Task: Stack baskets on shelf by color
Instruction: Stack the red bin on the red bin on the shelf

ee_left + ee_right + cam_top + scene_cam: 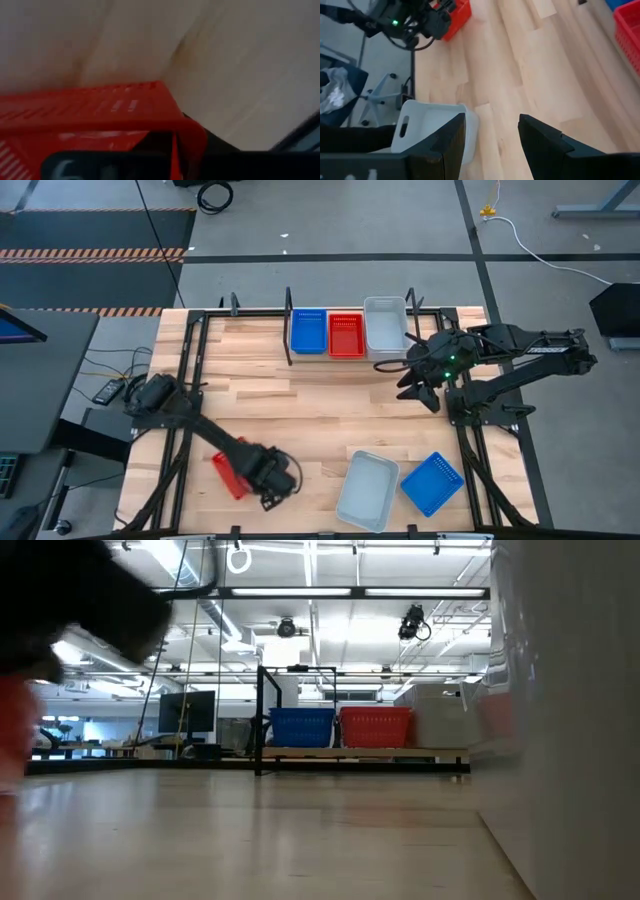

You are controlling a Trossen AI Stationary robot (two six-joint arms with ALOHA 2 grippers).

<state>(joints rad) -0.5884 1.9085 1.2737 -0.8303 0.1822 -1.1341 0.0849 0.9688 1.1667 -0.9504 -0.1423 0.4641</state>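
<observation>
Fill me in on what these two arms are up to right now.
They are sorting baskets onto the shelf by color. A blue stack, a red stack and a white stack already sit side by side at the back. The left gripper is at the near left edge on a red basket. The right gripper hangs open and empty near the white stack. A white basket and a blue basket still wait at the near right.

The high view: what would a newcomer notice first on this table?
Three baskets stand side by side on the shelf at the far edge: blue, red, grey-white. At the near edge, the left gripper is at a loose red basket; the right gripper hangs open near the shelf.
</observation>
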